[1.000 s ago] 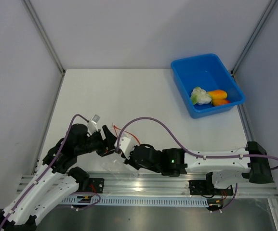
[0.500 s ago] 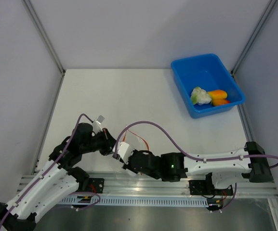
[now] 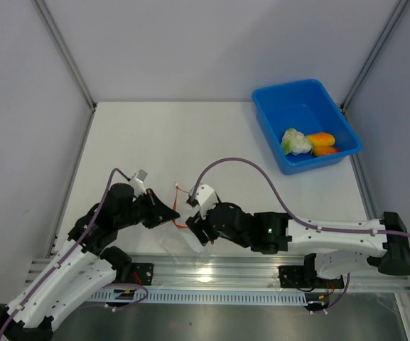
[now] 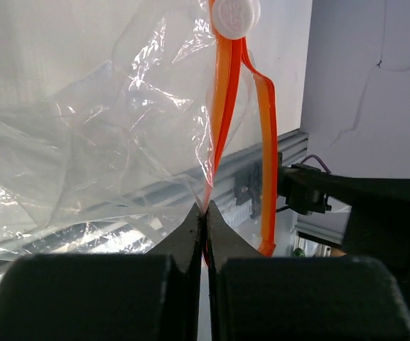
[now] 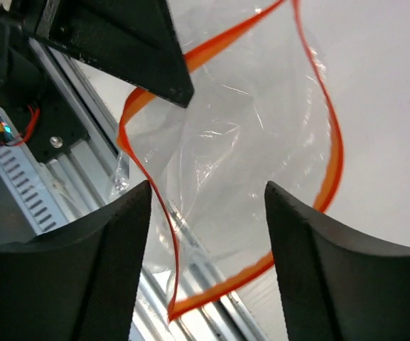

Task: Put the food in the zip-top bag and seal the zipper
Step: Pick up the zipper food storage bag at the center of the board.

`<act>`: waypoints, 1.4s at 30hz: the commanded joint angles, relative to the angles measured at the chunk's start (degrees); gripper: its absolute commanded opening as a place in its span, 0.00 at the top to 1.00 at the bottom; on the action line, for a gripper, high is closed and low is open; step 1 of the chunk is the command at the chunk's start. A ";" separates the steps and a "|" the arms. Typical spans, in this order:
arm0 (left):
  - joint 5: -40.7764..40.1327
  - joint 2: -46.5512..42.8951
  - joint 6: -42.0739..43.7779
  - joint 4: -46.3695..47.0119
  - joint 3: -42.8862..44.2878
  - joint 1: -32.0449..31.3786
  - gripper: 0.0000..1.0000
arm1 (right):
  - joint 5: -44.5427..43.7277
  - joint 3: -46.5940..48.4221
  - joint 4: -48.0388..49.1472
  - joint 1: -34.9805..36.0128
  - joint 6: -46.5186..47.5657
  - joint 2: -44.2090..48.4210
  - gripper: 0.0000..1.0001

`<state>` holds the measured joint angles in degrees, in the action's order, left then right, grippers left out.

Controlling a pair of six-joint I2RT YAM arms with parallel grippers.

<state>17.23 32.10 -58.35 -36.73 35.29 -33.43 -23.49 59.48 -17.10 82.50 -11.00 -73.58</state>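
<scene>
The zip-top bag [image 4: 84, 142] is clear and crinkly and hangs over the table's near edge. My left gripper [image 4: 206, 213] is shut on one side of its orange zipper [image 4: 222, 106], below the white slider [image 4: 236, 15]. In the top view the left gripper [image 3: 172, 214] meets the bag [image 3: 180, 241] beside the right gripper [image 3: 195, 226]. My right gripper [image 5: 208, 195] stands open over the bag's gaping mouth [image 5: 247, 128], gripping nothing. The food sits in the blue bin: a white-green lump [image 3: 295, 142], a yellow-orange piece [image 3: 320, 138] and a red-orange piece [image 3: 325, 150].
The blue bin [image 3: 276, 106] stands at the table's back right. An aluminium rail [image 3: 226, 273] runs along the near edge under both grippers. Purple cables [image 3: 240, 165] loop above the right arm. Grey walls close in the table on three sides.
The left gripper has shut on the bag's zipper edge. The right gripper has opened, let go of the bag and moved slightly right and away from the rail.
</scene>
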 commanded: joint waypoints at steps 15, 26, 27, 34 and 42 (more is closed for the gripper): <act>-1.77 1.66 4.29 4.47 1.28 -0.41 1.00 | 7.04 12.48 -8.73 -38.17 -8.59 7.67 0.10; 0.61 0.86 7.28 2.10 -0.04 -0.41 1.00 | 6.79 28.57 -17.26 -64.12 -7.89 -15.17 0.04; 0.78 0.51 7.46 2.10 -0.48 -0.41 0.99 | 6.79 29.45 -17.35 -64.74 -7.80 -17.97 0.02; 0.26 -2.30 9.13 1.05 -1.10 -0.41 0.99 | 1.78 36.84 -20.51 -68.96 -8.33 -28.70 0.01; 0.17 0.16 12.55 0.52 0.31 -0.41 0.99 | 2.30 40.97 -21.30 -73.88 -7.19 -36.54 0.01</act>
<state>16.91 31.09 -48.71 -36.53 34.13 -33.54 -19.77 96.68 -37.21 10.02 -19.27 -107.87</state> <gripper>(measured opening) 0.005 0.993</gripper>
